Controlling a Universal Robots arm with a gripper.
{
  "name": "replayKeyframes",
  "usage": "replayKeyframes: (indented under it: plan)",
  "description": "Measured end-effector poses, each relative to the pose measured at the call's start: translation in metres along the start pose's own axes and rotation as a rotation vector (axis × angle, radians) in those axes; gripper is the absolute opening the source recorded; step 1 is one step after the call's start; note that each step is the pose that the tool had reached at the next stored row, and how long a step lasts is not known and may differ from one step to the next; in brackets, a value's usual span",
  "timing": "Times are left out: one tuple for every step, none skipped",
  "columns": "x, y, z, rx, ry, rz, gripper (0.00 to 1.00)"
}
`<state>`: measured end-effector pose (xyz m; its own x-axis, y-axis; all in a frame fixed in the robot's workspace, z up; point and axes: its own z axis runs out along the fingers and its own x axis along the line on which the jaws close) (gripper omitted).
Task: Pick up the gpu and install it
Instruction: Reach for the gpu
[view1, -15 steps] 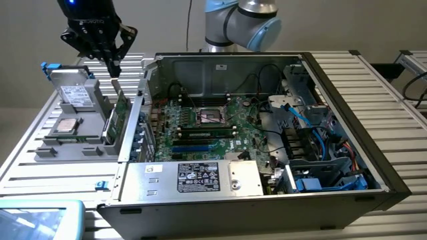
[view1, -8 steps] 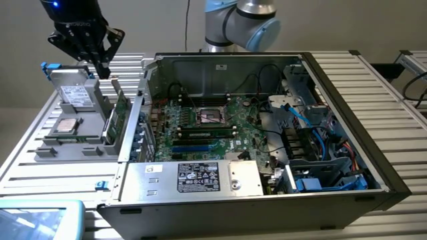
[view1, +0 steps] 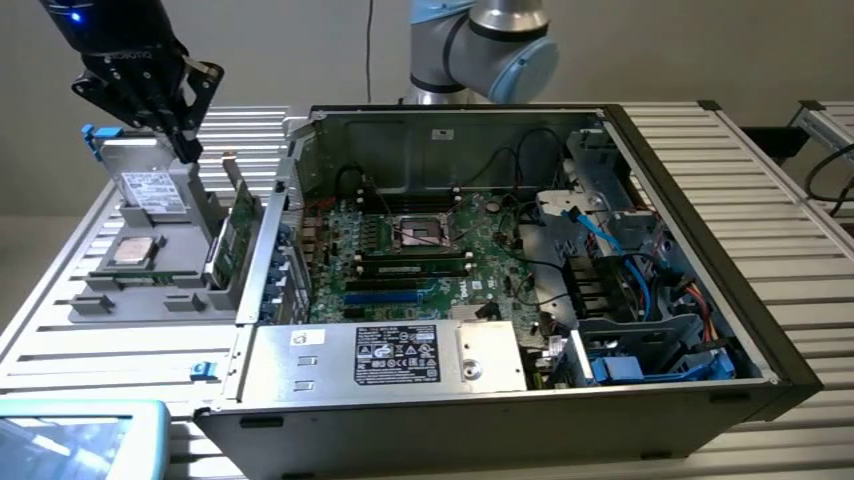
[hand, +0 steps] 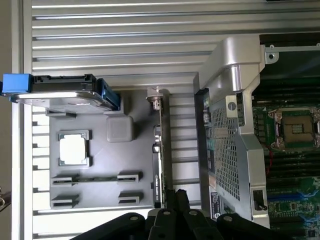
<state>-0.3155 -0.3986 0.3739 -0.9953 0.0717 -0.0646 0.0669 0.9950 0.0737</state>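
Note:
The gpu stands on edge in a slot of the grey parts holder, at the exterior view's left, just outside the open computer case. It is a thin green card. In the wrist view the gpu shows edge-on, with its silver bracket at one end. My black gripper hangs above the holder, over the hard drive and slightly to the exterior view's left of the card, touching nothing. Its fingers lie together, shut and holding nothing.
The holder also carries a hard drive with blue end caps, a CPU and a memory stick. Inside the case lie the green motherboard, cables and a silver power supply. The case's perforated wall stands right beside the card.

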Motion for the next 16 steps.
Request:
replayKeyframes:
  plan:
    - [0.0022,-0.0002,0.0005,-0.0006,-0.0085,-0.001,0.12]
    - [0.0037,-0.0004,0.0015,-0.001,-0.014,-0.001,0.12]
    - [0.0044,-0.0005,0.0027,-0.0013,-0.0177,-0.001,0.12]
    - [0.0049,-0.0006,0.0042,-0.0016,-0.0201,-0.002,0.12]
    - [0.0051,-0.0007,0.0055,-0.0016,-0.022,-0.002,0.12]
    - [0.0052,-0.0007,0.0071,-0.0017,-0.0227,-0.002,0.12]
    - [0.0053,-0.0007,0.0083,-0.0017,-0.0228,-0.002,0.12]
    - [0.0054,-0.0008,0.009,-0.0016,-0.0227,-0.002,0.12]
    - [0.006,-0.0007,0.0092,-0.0016,-0.0228,-0.002,0.12]
    - [0.0069,-0.0006,0.0092,-0.002,-0.0227,-0.002,0.12]
    - [0.0069,-0.0004,0.0092,-0.0025,-0.0227,-0.002,0.12]
    - [0.0069,-0.0002,0.0093,-0.0027,-0.0227,-0.002,0.12]
    - [0.007,-0.0001,0.0093,-0.0028,-0.0227,-0.002,0.12]
    - [0.0071,0.0002,0.0094,-0.003,-0.0227,-0.002,0.12]
    - [0.0072,0.0009,0.0094,-0.003,-0.0228,-0.001,0.12]
    - [0.0072,0.0023,0.0096,-0.0031,-0.0228,-0.002,0.12]
